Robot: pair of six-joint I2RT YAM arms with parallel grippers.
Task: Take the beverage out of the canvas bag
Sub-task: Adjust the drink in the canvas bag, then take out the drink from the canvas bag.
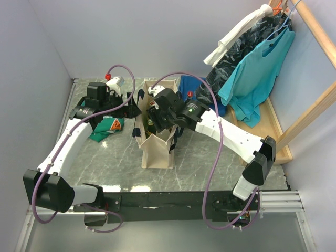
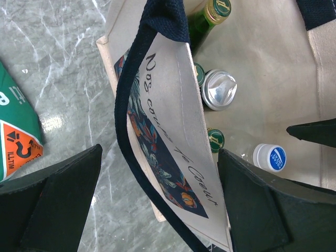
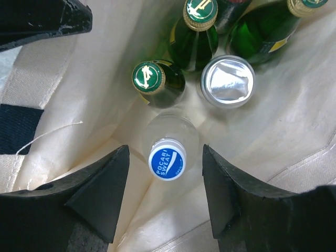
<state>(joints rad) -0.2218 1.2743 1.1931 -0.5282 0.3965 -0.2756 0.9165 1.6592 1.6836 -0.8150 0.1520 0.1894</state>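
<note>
While upright, bottle (image 3: 167, 161) between right jaws.

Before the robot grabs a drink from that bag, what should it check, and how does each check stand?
1. Canvas bag upright, mouth open: ok.
2. Right gripper jaws apart: ok.
3. Blue-capped bottle centred between its fingers: ok.
4. Finger room beside the green bottle and the can: ok.
5. Left gripper clamped on the bag wall to steady it: not ok; its jaws stand open either side of the wall.
</note>
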